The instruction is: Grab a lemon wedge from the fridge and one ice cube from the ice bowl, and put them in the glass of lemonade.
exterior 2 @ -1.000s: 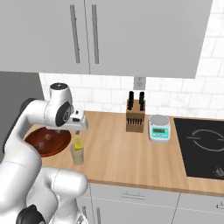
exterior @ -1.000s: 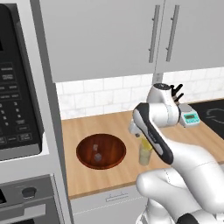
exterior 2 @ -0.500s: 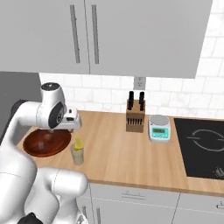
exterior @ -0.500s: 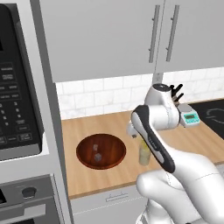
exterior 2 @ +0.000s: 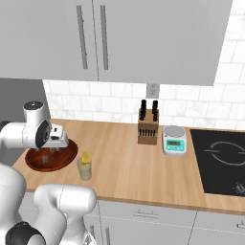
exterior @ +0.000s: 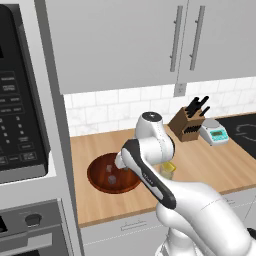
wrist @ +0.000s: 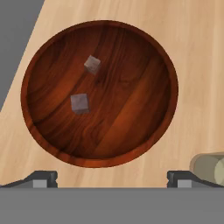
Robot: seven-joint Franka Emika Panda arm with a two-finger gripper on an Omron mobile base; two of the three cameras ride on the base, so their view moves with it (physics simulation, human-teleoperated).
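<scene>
The gripper (wrist: 112, 177) hangs above the ice bowl (wrist: 166, 65), its two fingertips (wrist: 41, 178) spread wide apart with nothing between them; the near rim of the bowl lies just ahead of the tips. The bowl rests on the wooden counter (exterior 2: 143, 167) near the counter's left end, beside the grey side panel (wrist: 17, 26) of the oven tower (exterior: 20, 125). Two ice cubes (wrist: 79, 103) lie in the left half of the bowl, apart from each other and away from the rim; the right half is bare wood. The glass of lemonade (exterior 2: 85, 168) stands just beside the bowl toward the front edge of the counter, with a lemon wedge (exterior 2: 85, 157) at its top. The knife block (exterior 2: 148, 129) and the kitchen scale (exterior 2: 173, 139) stand well apart to the right, with open counter between.
</scene>
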